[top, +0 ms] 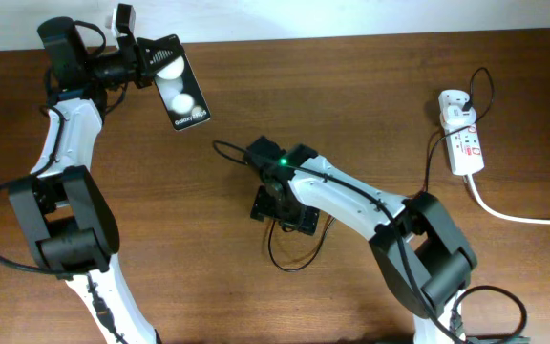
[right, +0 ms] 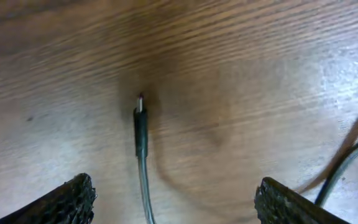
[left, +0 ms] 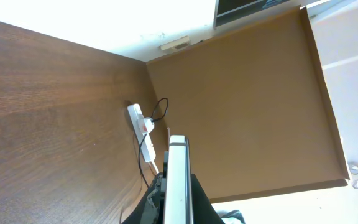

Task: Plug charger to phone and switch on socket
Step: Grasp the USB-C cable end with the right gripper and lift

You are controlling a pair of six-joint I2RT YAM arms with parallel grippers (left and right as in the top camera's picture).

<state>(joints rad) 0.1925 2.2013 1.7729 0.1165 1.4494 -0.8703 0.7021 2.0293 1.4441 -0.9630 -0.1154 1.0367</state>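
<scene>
Right now the right hand is open wide, holds nothing, and hangs just over the tabletop. Between its two fingers lies the small plug tip of the charger, flat on the wood and pointing away from the hand. Nothing has grabbed it yet. The rest of the charger is a thin black string that loops under the hand. Well apart, the left hand is closed on one end of the phone and seems to hold it up. The phone is black and shiny, with two bright white spots and tiny white letters. The socket lies far off at the other side. So the phone is in hand, I think, but the plug must be picked up and pushed in, and the switch pressed after that.
</scene>
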